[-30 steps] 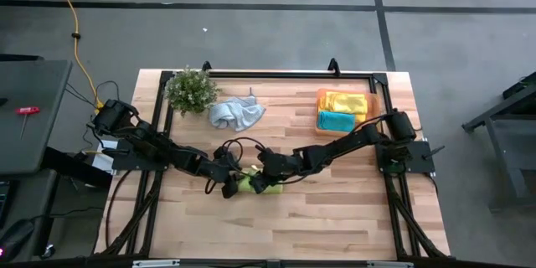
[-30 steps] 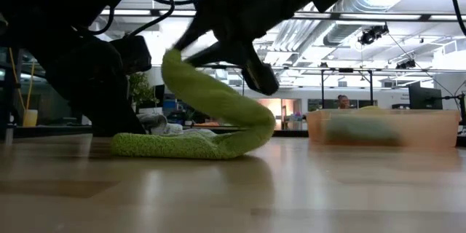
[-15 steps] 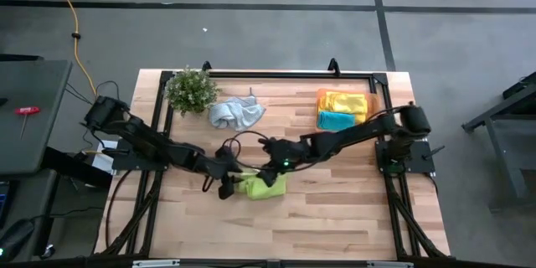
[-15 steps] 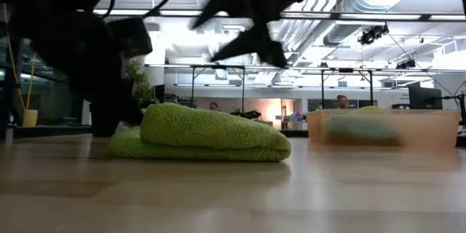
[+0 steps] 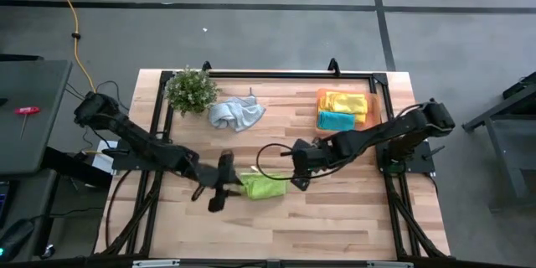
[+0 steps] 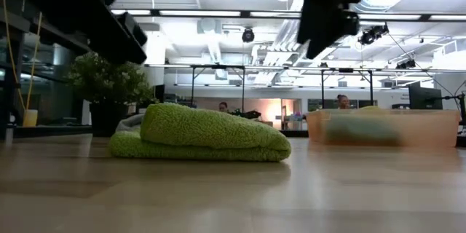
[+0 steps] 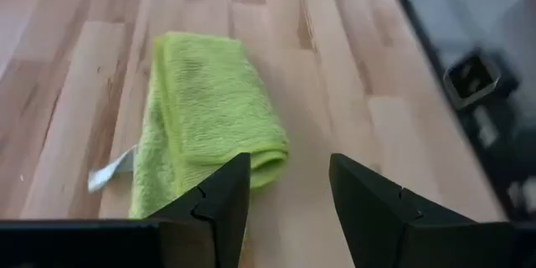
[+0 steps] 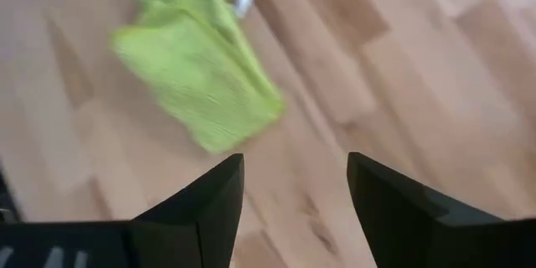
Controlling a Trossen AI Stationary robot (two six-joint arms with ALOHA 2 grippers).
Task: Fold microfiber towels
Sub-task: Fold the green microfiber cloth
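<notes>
One lime green towel (image 5: 263, 187) lies folded near the middle of the worktop (image 5: 335, 218), its long axis running left to right between the two arms. Left claw (image 5: 224, 186) sits just beside its left end, fingers spread and empty. Right claw (image 5: 298, 173) hangs near its right end, likewise spread and empty.

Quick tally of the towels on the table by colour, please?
Lime green towel: 1, folded
Pale grey-blue towel: 1, crumpled
Yellow towel: at least 1, stacked in the orange tray
Teal towel: 1, in tray
Total: at least 4
</notes>
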